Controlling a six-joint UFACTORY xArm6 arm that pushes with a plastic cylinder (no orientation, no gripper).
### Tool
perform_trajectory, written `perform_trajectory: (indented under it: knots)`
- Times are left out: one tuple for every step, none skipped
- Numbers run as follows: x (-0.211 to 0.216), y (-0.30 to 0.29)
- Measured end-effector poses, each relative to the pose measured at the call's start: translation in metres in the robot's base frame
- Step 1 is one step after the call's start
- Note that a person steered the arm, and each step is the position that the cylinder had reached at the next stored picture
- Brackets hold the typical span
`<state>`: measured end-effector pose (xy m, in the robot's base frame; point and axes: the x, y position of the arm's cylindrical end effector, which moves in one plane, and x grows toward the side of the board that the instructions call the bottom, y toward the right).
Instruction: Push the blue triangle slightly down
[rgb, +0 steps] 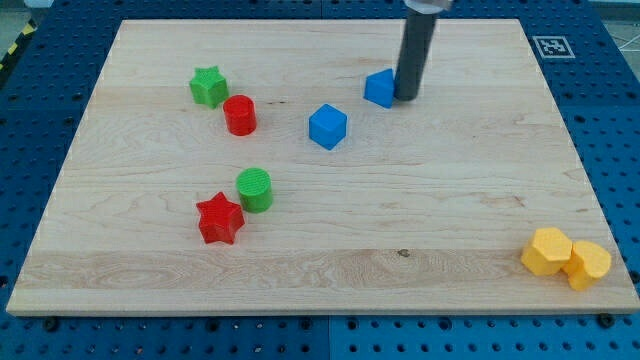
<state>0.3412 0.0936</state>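
Note:
The blue triangle (379, 88) lies near the view's top, right of centre on the wooden board (320, 270). My tip (407, 97) stands right against the triangle's right side, touching or nearly touching it. The dark rod rises from there to the view's top edge. A blue cube (327, 127) sits below and to the left of the triangle, a short gap away.
A green star (208, 87) and a red cylinder (240, 115) sit at upper left. A green cylinder (255, 189) and a red star (220, 218) sit at lower left. Two yellow blocks (565, 257) lie at the lower right corner.

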Motion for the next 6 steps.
perform_trajectory:
  knots:
    - [-0.004, -0.027]
    - [-0.002, -0.029]
    - [-0.023, -0.019]
    - [-0.049, -0.042]
    - [-0.051, -0.061]
    - [-0.037, -0.061]
